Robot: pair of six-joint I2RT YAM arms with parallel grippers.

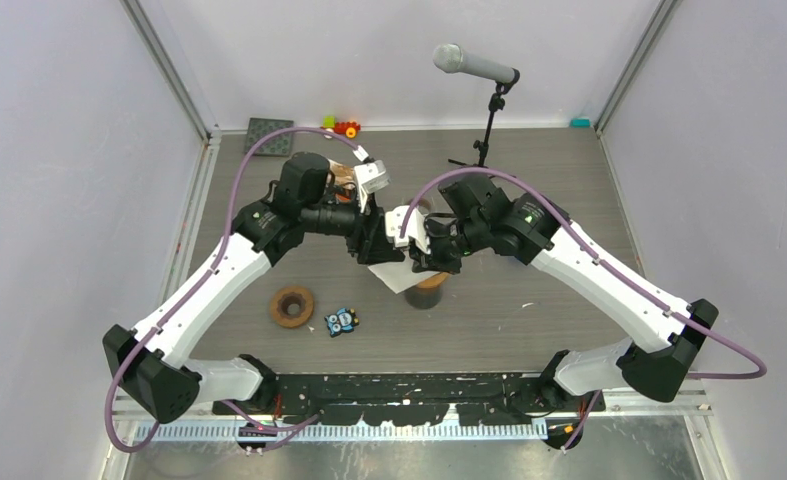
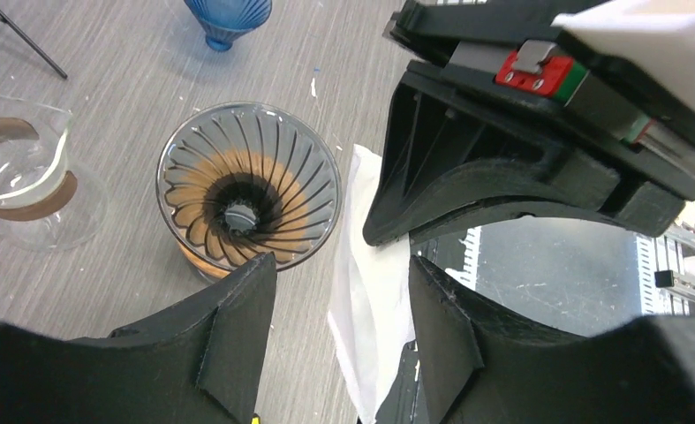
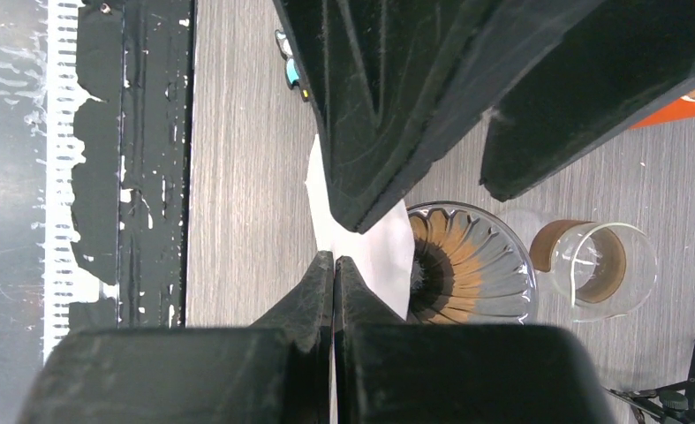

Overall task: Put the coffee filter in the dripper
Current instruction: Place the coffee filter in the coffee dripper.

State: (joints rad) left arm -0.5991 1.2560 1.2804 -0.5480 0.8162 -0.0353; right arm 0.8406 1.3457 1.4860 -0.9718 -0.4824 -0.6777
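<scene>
A white paper coffee filter [image 3: 381, 249] hangs high above the table, with my right gripper [image 3: 335, 265] shut on its edge. The glass dripper [image 3: 478, 265], ribbed with a brown base, stands upright lower down beside it, and the filter's free edge overlaps its rim in the right wrist view. In the left wrist view the filter [image 2: 370, 291] hangs between the spread fingers of my open left gripper [image 2: 339, 327], closer to the right-hand finger; the dripper [image 2: 248, 199] is to the left of it. From above, both grippers [image 1: 379, 250] [image 1: 417, 262] meet over the filter [image 1: 394, 278].
A glass server [image 3: 600, 269] with a brown collar stands behind the dripper. A blue glass piece [image 2: 229, 19] is to the right of the dripper. A brown ring [image 1: 291, 306] and a small blue object [image 1: 341, 321] lie front left. A microphone stand [image 1: 486, 130] rises at the back.
</scene>
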